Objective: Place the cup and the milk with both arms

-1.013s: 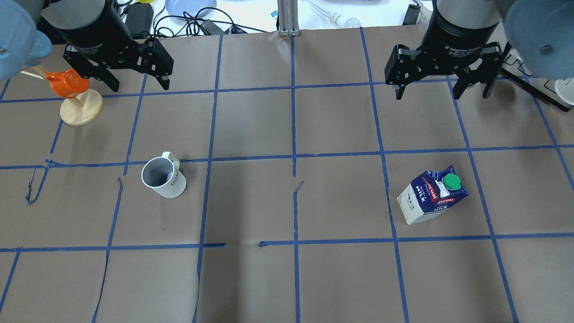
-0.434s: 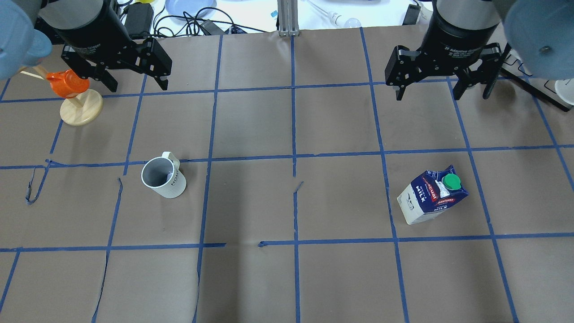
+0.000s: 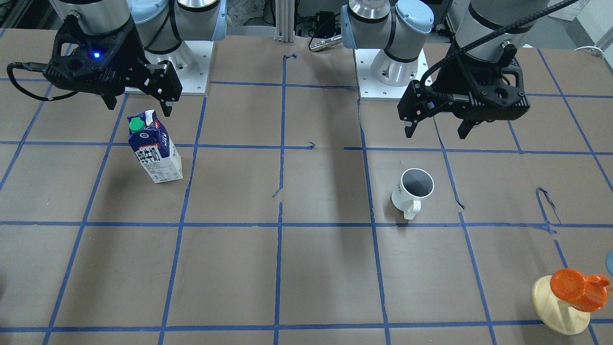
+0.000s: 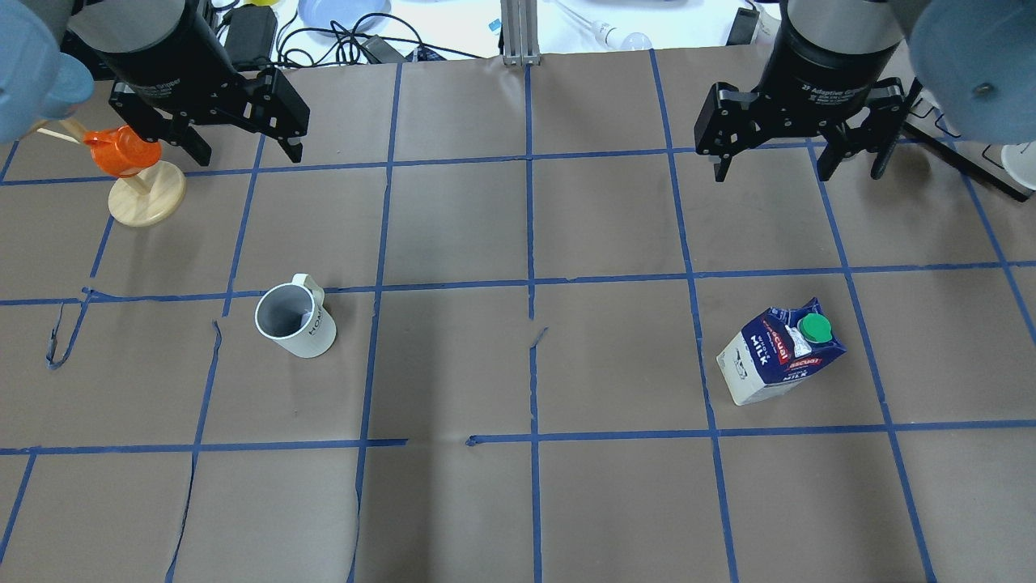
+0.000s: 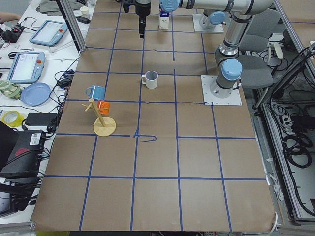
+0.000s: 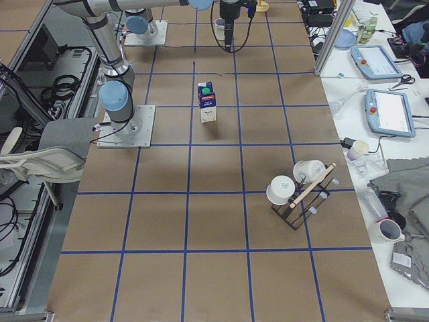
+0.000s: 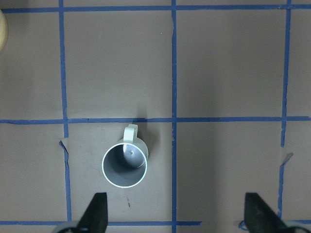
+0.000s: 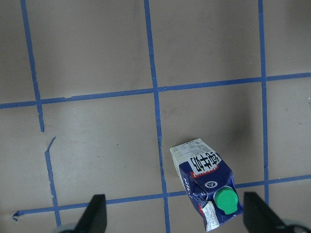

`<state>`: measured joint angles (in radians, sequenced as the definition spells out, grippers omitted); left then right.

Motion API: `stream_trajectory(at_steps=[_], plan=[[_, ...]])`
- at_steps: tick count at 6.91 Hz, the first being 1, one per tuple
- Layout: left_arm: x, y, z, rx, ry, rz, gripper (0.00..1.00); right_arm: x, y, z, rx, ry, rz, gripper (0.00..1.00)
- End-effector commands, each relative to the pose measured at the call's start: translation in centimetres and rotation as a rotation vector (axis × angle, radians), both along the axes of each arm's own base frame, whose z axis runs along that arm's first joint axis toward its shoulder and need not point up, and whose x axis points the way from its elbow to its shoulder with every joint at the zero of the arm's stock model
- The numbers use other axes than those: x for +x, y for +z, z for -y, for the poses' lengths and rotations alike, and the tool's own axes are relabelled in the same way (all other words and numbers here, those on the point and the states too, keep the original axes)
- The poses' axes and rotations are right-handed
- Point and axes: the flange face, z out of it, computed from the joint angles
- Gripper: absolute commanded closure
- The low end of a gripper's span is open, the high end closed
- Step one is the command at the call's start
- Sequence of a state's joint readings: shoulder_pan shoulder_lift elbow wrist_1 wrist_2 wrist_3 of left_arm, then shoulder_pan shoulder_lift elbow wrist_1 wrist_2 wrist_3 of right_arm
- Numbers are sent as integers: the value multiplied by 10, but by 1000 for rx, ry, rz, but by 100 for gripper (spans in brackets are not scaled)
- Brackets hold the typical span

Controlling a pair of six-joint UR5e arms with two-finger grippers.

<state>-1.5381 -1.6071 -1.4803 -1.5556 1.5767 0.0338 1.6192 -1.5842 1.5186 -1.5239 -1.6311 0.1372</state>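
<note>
The white cup (image 4: pixel 295 320) stands upright on the brown table, left of centre, dark grey inside, handle towards the far side; it also shows in the front view (image 3: pixel 414 189) and the left wrist view (image 7: pixel 125 164). The milk (image 4: pixel 781 352), blue and white with a green cap, stands upright right of centre, also in the front view (image 3: pixel 154 147) and the right wrist view (image 8: pixel 208 182). My left gripper (image 4: pixel 247 154) is open and empty, high above and beyond the cup. My right gripper (image 4: pixel 773 172) is open and empty, high above and beyond the milk.
An orange cup (image 4: pixel 121 151) hangs on a pale wooden stand (image 4: pixel 147 202) at the far left, well away from my left gripper. Blue tape lines grid the table. Cables and a blue plate (image 4: pixel 344 12) lie past the far edge. A rack with white cups (image 6: pixel 298 191) stands by the right end.
Both grippers have shifted only very slightly and stay open. The cup and the milk have not moved.
</note>
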Motion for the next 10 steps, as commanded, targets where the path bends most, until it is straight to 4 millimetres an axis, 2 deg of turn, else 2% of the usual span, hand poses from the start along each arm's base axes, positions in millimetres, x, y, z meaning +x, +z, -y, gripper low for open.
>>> stream_trajectory(at_steps=[1,5,6,7,8,9,10], plan=[[0,0,1,-3,1,-3,0,0,0,0,0,0,0,0],[0,-2,0,3,1,-3,0,1,0,-1,0,1,1,0],[7,-7,-1,18,-3,14,0,1,0,-1,0,1,1,0],[38,-19,13,34,44,15,0,0,0,0,0,-2,1,0],[63,-53,18,102,80,-1,0,0,0,0,0,0,0,0],[78,-92,10,162,33,-8,0,-1,0,0,2,-2,-1,0],[105,-125,2,184,23,-20,0,-3,-5,0,16,35,-8,0]])
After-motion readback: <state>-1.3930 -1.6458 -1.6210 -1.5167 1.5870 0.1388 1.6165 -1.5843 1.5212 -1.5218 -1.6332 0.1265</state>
